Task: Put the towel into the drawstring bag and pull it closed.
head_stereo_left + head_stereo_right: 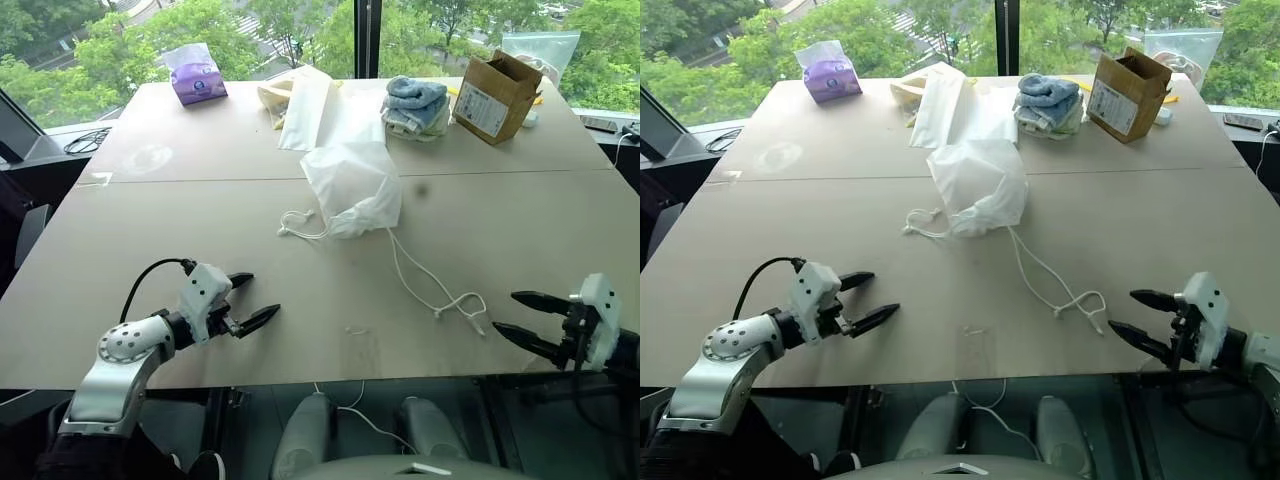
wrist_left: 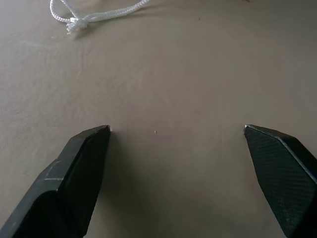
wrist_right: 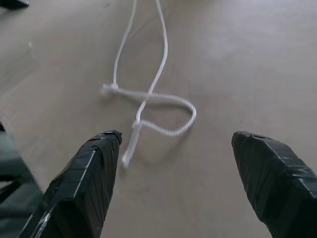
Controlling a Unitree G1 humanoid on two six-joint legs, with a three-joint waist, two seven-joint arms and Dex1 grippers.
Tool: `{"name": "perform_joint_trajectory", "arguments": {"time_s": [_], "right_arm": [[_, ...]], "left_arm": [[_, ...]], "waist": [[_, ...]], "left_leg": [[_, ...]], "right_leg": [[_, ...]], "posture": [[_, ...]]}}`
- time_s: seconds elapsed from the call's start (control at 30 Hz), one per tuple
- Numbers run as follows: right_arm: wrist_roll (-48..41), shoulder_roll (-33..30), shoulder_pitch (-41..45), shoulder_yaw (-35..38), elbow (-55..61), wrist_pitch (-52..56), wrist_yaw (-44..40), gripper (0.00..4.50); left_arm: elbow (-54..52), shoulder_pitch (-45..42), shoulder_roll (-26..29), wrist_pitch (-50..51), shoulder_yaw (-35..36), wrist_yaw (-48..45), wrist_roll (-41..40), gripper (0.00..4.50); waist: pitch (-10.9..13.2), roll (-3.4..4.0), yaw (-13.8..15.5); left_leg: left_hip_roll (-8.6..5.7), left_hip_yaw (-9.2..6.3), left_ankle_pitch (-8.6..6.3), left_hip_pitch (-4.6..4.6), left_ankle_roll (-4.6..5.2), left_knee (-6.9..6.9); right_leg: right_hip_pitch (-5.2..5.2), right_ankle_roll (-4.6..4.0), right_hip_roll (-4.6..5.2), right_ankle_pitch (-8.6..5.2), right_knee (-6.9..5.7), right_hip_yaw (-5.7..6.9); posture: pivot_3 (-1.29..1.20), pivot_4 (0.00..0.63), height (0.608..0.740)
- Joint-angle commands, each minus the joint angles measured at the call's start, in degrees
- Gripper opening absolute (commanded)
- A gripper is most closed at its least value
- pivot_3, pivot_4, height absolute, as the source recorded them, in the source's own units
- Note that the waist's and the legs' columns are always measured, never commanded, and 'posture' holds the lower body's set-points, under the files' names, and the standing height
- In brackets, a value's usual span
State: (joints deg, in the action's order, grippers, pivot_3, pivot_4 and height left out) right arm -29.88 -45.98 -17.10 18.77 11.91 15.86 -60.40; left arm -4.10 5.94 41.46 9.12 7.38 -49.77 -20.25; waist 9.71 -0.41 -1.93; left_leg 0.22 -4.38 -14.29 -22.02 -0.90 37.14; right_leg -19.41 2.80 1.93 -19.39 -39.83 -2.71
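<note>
Both grippers, left (image 1: 247, 299) and right (image 1: 518, 318), hang with fingers released near the cinched drawstring bag (image 1: 352, 187); judged finished, only an inspection of the closure remains.

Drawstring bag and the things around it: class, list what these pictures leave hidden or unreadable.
- Inside of the drawstring bag: its own white cloth hides it in both eye views, so whether the towel is in there cannot be told.
- Contents of the cardboard box: hidden by its walls.
- Print on the purple tissue pack: too small.
</note>
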Motion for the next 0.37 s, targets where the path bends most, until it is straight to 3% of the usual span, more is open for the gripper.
{"name": "perform_joint_trajectory", "arguments": {"time_s": [0.03, 0.17, 0.37], "right_arm": [[0.1, 0.8, 2.3, 5.2, -6.9, -9.9, -4.1, 3.83], [-1.2, 2.2, 7.8, 6.3, -12.4, -14.2, -5.6, 3.83], [0.4, 3.0, 10.7, 4.0, -16.3, -17.1, -7.8, 3.83]], "left_arm": [[0.2, 3.6, 1.4, -1.3, 1.4, -2.4, 0.6, 4.46], [-2.0, 5.0, 1.0, -2.7, 2.2, -2.8, 0.3, 4.46], [-5.5, 4.5, -0.9, -1.2, 2.1, -1.3, -0.5, 4.46]], "waist": [[0.0, 0.0, -0.4], [0.0, 0.05, -1.4], [0.0, 0.01, -0.3]], "left_leg": [[0.0, 0.02, -0.01, 0.03, 0.01, -0.01], [0.13, 0.33, -0.01, 0.22, 0.0, -0.16], [0.1, 0.15, -0.02, 0.08, 0.0, -0.18]], "right_leg": [[0.0, 0.0, 0.0, 0.0, 0.0, -0.07], [-0.01, 0.0, -0.04, 0.01, -0.02, -0.35], [-0.05, 0.01, -0.01, 0.01, -0.01, -0.21]], "posture": [[0.0, 0.15, 0.74], [0.0, 0.15, 0.74], [0.0, 0.15, 0.74]]}}
